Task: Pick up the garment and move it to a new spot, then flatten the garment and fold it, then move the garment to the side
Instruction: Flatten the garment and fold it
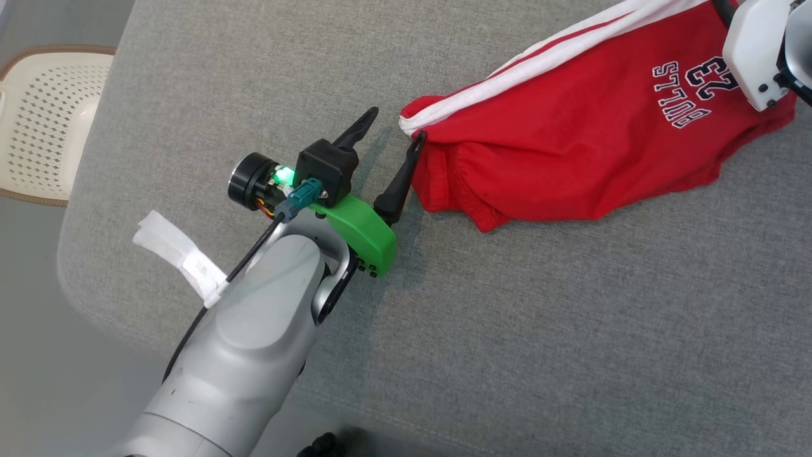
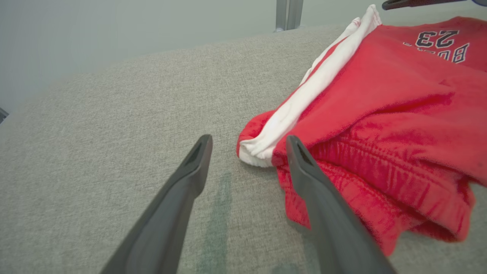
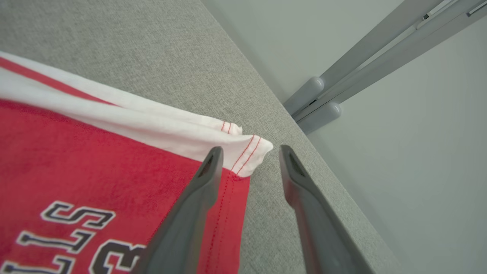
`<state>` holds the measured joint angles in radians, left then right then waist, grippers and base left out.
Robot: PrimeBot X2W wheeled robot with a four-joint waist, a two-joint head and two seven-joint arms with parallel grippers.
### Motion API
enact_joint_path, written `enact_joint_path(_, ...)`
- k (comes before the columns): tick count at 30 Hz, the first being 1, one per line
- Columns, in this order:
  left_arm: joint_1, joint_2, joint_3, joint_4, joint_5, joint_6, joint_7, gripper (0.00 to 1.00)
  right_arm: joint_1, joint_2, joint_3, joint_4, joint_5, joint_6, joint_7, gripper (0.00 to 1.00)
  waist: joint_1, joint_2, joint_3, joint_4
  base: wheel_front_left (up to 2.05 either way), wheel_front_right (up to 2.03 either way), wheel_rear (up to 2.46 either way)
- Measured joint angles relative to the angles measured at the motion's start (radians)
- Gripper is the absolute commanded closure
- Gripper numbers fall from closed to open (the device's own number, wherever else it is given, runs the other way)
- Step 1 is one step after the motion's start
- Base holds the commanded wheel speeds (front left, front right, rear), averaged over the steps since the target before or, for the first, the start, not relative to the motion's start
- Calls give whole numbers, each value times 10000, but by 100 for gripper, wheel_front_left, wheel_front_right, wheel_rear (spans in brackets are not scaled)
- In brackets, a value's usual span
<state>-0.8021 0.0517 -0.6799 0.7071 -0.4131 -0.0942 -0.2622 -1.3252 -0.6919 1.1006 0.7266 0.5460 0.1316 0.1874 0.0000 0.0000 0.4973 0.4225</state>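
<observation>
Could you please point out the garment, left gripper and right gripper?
garment (image 1: 571,146), head view, red panel.
left gripper (image 1: 398,123), head view, between fingertips.
right gripper (image 3: 251,149), right wrist view, between fingertips.

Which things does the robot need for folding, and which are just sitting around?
For the job:
- red shorts, lying on the grey table
- left gripper, open, at the waistband end
- right gripper, open, at the white hem corner

Just sitting around:
- cream plastic thing with holes, beside the table
- metal frame legs
</observation>
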Motion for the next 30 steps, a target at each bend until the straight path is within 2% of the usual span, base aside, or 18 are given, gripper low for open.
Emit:
enact_joint_path(5,18,-6,259,-58,6,130,0,0,15,288,100,531,169,0,-499,0,0,0,-146,-130,0,0,0)
enact_joint_path(12,414,242,855,-128,150,372,0,0,533,949,-479,1331,543,0,-1678,0,0,0,-640,-404,0,0,0)
enact_joint_path(15,756,453,1438,-545,176,639,0,0,925,1279,-734,1476,679,0,-2332,0,0,0,-943,-575,0,0,0)
enact_joint_path(21,1949,706,2176,-1528,276,834,-2,0,2103,1712,-1430,1762,941,0,-3722,0,0,0,-1691,-968,0,0,0)
enact_joint_path(27,3046,746,3053,-2970,320,792,-4,0,3470,1887,-2959,1570,1150,-2,-4458,0,0,0,-2449,-1418,0,0,0)
enact_joint_path(30,3729,568,3453,-3676,303,477,-19,0,4351,1893,-4637,554,748,-2,-4493,0,0,0,-2771,-1678,0,0,0)
